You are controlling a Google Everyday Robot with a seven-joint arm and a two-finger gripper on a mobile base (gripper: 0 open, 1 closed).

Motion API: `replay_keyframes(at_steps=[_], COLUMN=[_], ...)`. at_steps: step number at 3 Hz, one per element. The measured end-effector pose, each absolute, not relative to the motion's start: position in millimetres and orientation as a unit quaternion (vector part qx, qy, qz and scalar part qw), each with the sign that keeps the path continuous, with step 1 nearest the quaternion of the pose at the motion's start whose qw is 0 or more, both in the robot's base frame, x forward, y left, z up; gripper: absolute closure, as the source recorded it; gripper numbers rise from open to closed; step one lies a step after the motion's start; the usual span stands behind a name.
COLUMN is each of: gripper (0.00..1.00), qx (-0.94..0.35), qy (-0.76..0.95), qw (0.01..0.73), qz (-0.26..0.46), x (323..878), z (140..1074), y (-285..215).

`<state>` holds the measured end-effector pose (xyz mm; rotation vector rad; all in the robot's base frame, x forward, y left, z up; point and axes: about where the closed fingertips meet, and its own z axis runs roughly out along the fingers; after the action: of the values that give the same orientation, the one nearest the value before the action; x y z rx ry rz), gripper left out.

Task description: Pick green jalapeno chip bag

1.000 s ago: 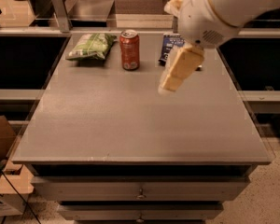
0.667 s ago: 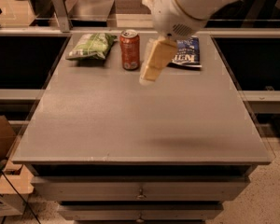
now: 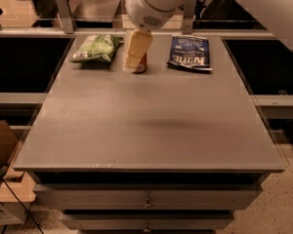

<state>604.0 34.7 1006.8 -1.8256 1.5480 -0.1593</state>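
The green jalapeno chip bag (image 3: pixel 96 48) lies at the far left of the grey table top (image 3: pixel 146 121), puffy and light green with white patches. My gripper (image 3: pixel 136 52) hangs from the white arm above the table's far middle, just right of the bag and apart from it. Its cream-coloured fingers point down in front of the red-orange soda can (image 3: pixel 141 67), which they mostly hide.
A flat dark blue chip bag (image 3: pixel 189 52) with white lettering lies at the far right. Metal posts and rails stand behind the table. Drawers sit under the front edge. Cardboard boxes (image 3: pixel 2 199) stand on the floor at the left.
My arm and gripper have swung left across the back of the table, from in front of the blue bag to in front of the soda can, closer to the green bag.
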Motion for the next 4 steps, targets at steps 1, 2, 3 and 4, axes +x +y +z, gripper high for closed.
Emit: replay_keyframes(at_steps=[1,2,3,4], gripper=[0.0,0.0,0.0,0.0], qx=[-0.723,-0.723,-0.729,-0.73], qy=[0.585,0.585,0.575,0.568], qw=[0.363,0.363,0.363,0.368], qz=[-0.058,-0.058,-0.073,-0.097], x=[637.5,637.5,651.1,677.1], z=[995.9,995.8,988.7,977.9], y=[70.8,70.8,92.4,118.9])
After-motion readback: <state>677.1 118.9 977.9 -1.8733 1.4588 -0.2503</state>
